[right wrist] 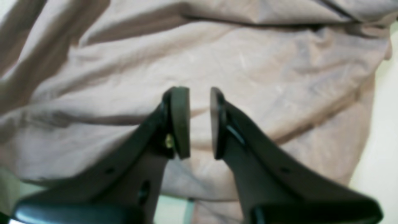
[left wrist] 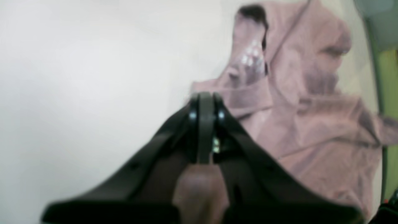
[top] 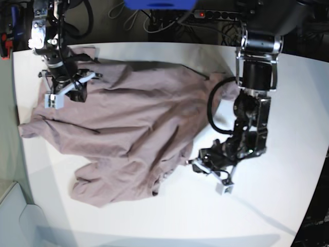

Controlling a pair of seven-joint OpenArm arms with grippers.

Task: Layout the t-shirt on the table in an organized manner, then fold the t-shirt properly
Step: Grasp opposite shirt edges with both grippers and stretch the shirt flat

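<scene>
The dusty pink t-shirt [top: 128,123] lies crumpled and creased across the white table [top: 267,216], with folds bunched at its near end. My left gripper [left wrist: 205,98] is shut at the shirt's edge [left wrist: 295,102], on the right side of the base view [top: 203,165]. Pink cloth shows between its fingers close to the camera. My right gripper [right wrist: 200,121] hangs over the wrinkled t-shirt [right wrist: 248,68] at the far left [top: 72,95]. Its jaws stand a narrow gap apart, and a crease of fabric shows through the gap.
Cables and a power strip [top: 216,14] run behind the table's far edge, next to a blue object [top: 159,4]. A pale box [top: 15,216] sits off the table's lower left. The table edge curves on the right [top: 313,195].
</scene>
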